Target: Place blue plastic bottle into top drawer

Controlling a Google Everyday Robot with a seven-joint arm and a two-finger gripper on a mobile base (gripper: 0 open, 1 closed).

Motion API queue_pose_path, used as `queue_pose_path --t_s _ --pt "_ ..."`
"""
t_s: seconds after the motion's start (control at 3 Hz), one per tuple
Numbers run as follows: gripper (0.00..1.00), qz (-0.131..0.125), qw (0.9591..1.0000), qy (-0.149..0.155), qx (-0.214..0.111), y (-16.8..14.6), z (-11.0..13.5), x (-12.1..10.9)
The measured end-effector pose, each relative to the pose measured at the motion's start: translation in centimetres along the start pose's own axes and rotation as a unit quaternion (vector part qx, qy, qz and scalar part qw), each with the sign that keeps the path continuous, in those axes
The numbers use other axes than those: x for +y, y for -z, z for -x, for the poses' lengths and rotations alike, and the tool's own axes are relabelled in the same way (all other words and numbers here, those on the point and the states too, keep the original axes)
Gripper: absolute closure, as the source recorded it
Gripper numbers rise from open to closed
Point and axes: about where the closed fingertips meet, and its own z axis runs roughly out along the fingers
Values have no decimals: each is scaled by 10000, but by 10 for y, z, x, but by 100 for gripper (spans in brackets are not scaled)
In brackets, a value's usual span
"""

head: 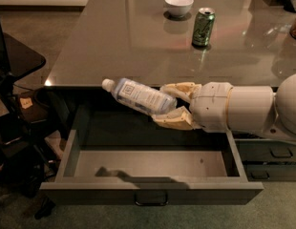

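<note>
Gripper [174, 104] above the rear of the open top drawer [90, 193], its fingers [176, 120] clamped on the blue plastic bottle [138, 95], held tilted over the drawer, cap end raised. Lower until the bottle nears the drawer floor before you release.

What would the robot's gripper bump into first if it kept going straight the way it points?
The gripper, shut on the blue plastic bottle, points left over the open top drawer. The way looks free until the dark stand beside the desk, though depth is unclear.
</note>
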Motion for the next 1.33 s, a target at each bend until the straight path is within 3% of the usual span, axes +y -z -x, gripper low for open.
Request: queue_pose_path --t_s 0.33,0.67,1.0,1.33 --pt "100 26 9999 -36 -131 -9 -5 3" --pt "100 216 9990 -284 -255 -40 -32 17" --pt "100 324 9981 -503 -173 -85 -97 42" --pt "100 317 9981 -506 -170 -86 -97 42"
